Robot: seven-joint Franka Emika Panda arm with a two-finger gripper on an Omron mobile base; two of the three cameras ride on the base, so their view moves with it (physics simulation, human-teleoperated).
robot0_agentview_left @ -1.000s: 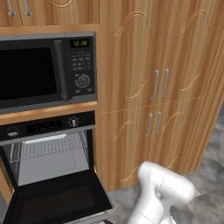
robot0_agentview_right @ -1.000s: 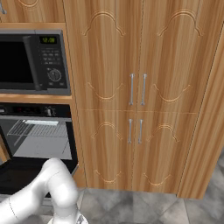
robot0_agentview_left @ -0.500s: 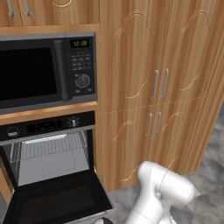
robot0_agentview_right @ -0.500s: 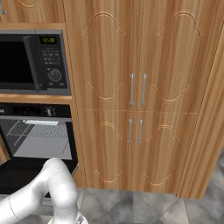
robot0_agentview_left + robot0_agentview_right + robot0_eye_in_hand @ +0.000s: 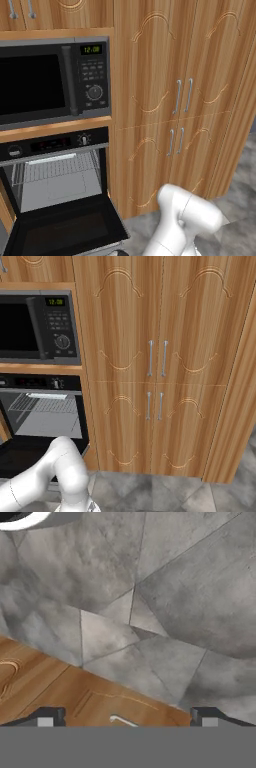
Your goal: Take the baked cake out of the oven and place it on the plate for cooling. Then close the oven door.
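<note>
Hand view: jaws wide and empty over floor, oven door down and waiting

Left base view: oven sits under the microwave, cavity open, wire rack bare as far as visible, no cake seen on it. Oven door hangs dropped flat toward the robot, long axis running left-right, its front edge near the bottom of frame. Arm rises at lower right, elbow bent, hand dipping below the frame just right of the door's front corner. Tall wooden cabinets stand right of the oven, doors shut.

Right base view: same oven at left, door down and partly hidden by the arm, which crosses in front of it at lower left. Open floor to the right gives room to swing.

Hand view: gripper points down at grey stone floor, jaws spread wide with nothing between the fingertips; a wood panel lies just under them. White rim of something round at top left corner, possibly the plate, can't confirm.

Judgement: remaining step looks like door closing; door edge lies left of and above the jaws, so the hand needs to get under the front lip and push up and back.
</note>
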